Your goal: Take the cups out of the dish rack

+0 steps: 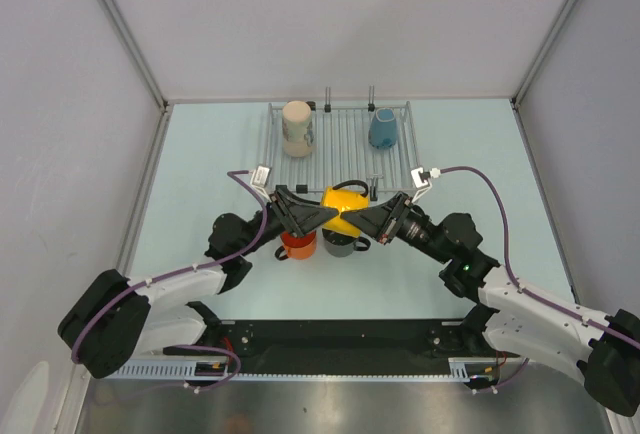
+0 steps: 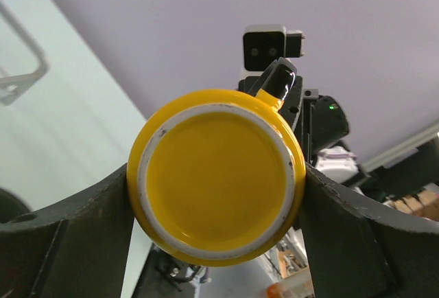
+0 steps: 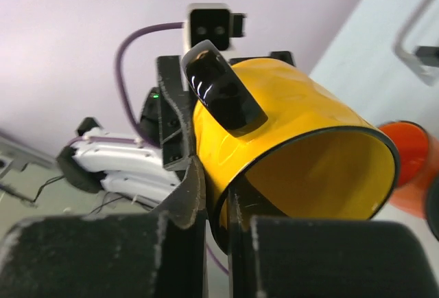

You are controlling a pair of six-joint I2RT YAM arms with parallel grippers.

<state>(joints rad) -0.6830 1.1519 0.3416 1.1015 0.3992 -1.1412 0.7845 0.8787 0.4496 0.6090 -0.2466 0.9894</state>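
Observation:
A yellow cup [image 1: 343, 209] with a black handle [image 3: 223, 88] hangs on its side above the table, in front of the dish rack [image 1: 340, 149]. My left gripper [image 1: 318, 216] is shut on its body, one finger [image 2: 82, 222] on each side of the base [image 2: 216, 174]. My right gripper [image 1: 368, 222] is shut on the rim wall [image 3: 218, 202], one finger inside and one outside. A cream-beige cup [image 1: 297, 126] and a light blue cup [image 1: 382, 128] stand on the rack. An orange cup [image 1: 297, 245] and a dark grey cup [image 1: 339, 244] stand on the table below the held cup.
The rack lies at the back of the pale green table [image 1: 200, 154], with upright prongs [image 1: 328, 94] at its far edge. Grey walls close in the left, right and back. The arm bases sit at the near edge.

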